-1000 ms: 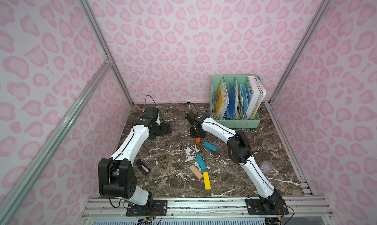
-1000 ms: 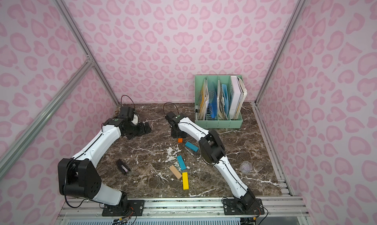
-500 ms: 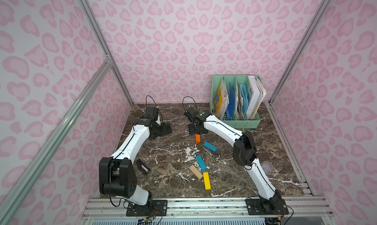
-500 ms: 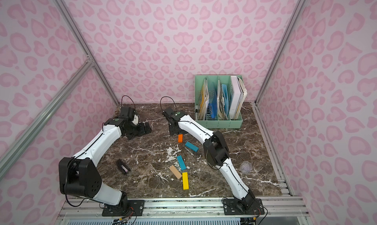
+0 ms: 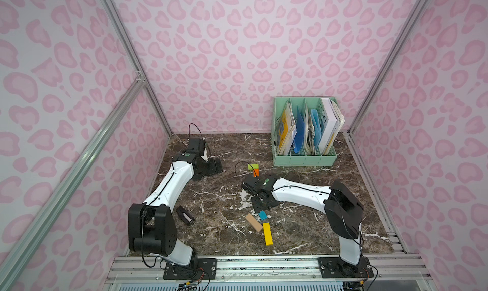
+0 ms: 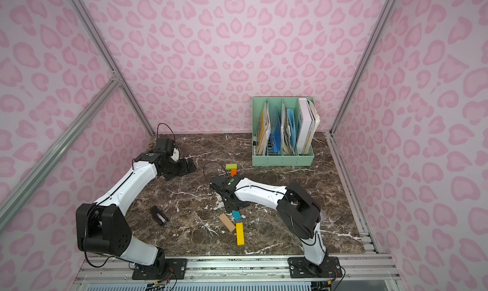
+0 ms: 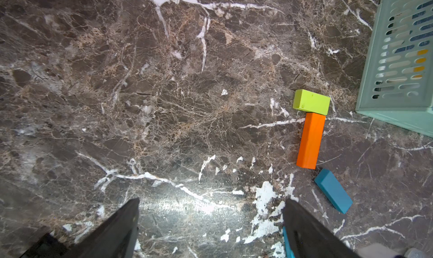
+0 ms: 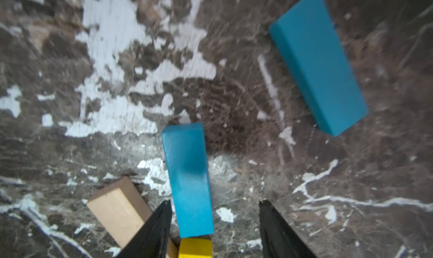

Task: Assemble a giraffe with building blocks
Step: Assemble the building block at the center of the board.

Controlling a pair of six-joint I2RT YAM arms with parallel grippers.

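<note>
- The right claw (image 8: 215,204) hangs low over the near middle of the bench (image 5: 303,223), jaws apart and clamped on nothing; one teal block (image 8: 188,179) lies flat between them, hard by one finger and clear of the other; closing like this, we judge, would shove it sideways before it grips.
- The tan block (image 8: 117,207) lies just beside that same finger, and the yellow block (image 8: 195,247) seems to touch the teal block's end; a descent or a drag could knock both legs askew.
- Farther off, the green block (image 7: 311,102) sits across the end of the orange block (image 7: 310,141); the second teal block (image 7: 332,190) lies tilted just off the orange one; a careless sweep of the right arm could scatter this neck of the giraffe.
- The left claw (image 7: 210,212) stands wide apart over bare bench at the far left, holding nothing; we see little risk from it.
</note>
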